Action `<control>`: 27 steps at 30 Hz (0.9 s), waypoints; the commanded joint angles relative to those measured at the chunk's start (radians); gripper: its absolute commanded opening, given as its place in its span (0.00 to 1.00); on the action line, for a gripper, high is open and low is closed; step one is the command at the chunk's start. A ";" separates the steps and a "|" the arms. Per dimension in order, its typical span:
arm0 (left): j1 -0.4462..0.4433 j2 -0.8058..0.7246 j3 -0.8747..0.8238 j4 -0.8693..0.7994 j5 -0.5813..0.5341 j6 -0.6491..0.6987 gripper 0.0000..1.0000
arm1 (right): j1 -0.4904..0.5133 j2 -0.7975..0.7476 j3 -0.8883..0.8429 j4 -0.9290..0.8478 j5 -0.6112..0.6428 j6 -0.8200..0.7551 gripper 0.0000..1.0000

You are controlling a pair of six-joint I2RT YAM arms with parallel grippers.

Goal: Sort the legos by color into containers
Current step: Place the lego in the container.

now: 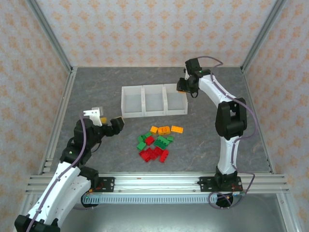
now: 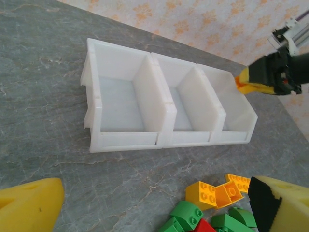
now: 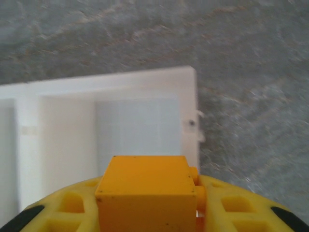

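Right wrist view: orange brick (image 3: 145,193) cut by bottom edge, lower part hidden; right gripper (image 3: 147,212) fingers cropped there too; bin row (image 3: 120,83) runs off left edge; table (image 3: 251,48) blurred. Left wrist view: lego pile (image 2: 188,212) cut at bottom edge; left gripper (image 2: 154,193) fingers cropped at bottom corners.

This looks like a robot lab. A left arm (image 1: 67,162) and right arm (image 1: 231,121) are bolted to the near metal rail (image 1: 159,182) of a grey table (image 1: 96,92) inside patterned walls (image 1: 154,29).
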 commanded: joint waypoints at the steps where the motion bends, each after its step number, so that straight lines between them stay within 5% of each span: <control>1: -0.014 -0.044 -0.008 0.046 -0.006 0.012 0.99 | 0.012 0.010 0.071 0.017 -0.092 -0.001 0.27; 13: -0.056 -0.084 -0.004 0.038 -0.044 0.010 0.99 | 0.037 0.077 0.023 0.057 -0.129 0.054 0.35; 21: -0.056 -0.103 -0.001 0.046 -0.013 0.012 0.99 | 0.100 0.051 0.025 0.053 -0.067 0.118 0.71; 27: -0.056 -0.135 -0.008 0.051 -0.018 0.009 0.99 | 0.137 -0.011 0.049 -0.008 0.005 0.168 0.86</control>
